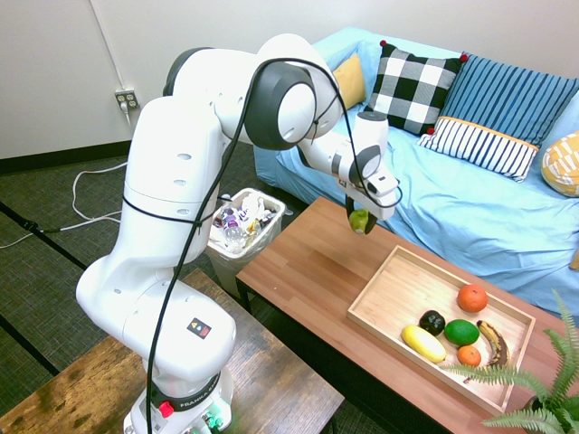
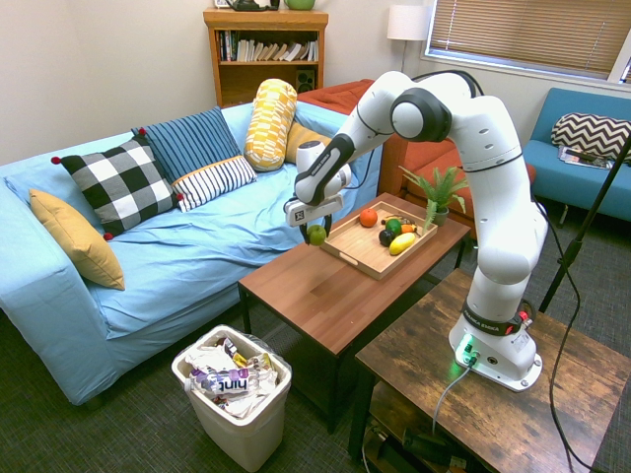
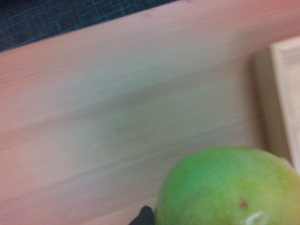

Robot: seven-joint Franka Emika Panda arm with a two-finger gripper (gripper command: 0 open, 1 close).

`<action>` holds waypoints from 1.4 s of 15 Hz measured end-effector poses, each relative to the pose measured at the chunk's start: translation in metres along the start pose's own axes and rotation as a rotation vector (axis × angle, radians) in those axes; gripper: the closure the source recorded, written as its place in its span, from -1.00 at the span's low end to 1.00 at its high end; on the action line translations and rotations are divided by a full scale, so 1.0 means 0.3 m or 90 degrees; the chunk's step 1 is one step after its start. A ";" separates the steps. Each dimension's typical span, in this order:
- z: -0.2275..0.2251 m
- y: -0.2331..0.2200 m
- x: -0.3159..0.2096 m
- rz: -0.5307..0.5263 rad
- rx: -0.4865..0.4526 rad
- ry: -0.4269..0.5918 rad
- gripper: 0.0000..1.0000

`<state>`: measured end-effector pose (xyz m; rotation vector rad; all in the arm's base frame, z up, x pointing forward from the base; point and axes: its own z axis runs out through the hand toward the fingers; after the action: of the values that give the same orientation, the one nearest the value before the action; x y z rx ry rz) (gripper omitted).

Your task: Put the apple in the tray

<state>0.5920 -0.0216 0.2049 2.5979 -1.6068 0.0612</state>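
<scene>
The yellow-green apple (image 1: 359, 221) hangs in the air above the brown coffee table (image 1: 308, 271), with my gripper (image 1: 363, 220) shut on it. From the other side, the apple (image 2: 316, 235) and the gripper (image 2: 315, 232) are seen just off the tray's near end, over the table's sofa-side edge. The light wood tray (image 1: 389, 298) lies on the table and holds several fruits. In the wrist view the apple (image 3: 229, 187) fills the lower corner, with the tray's rim (image 3: 286, 93) at the edge.
Inside the tray lie an orange (image 1: 471, 297), a dark green fruit (image 1: 461, 332), a yellow fruit (image 1: 422, 343) and a brown banana (image 1: 493, 342). A full white wastebasket (image 1: 242, 231) stands beside the table. The blue sofa (image 1: 452, 199) runs behind it; a fern (image 1: 534, 380) stands at the table's end.
</scene>
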 end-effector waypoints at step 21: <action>0.364 0.269 0.347 0.118 -0.053 -0.022 -1.00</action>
<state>0.5651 -0.1604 0.1086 2.3964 -1.8160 -0.0373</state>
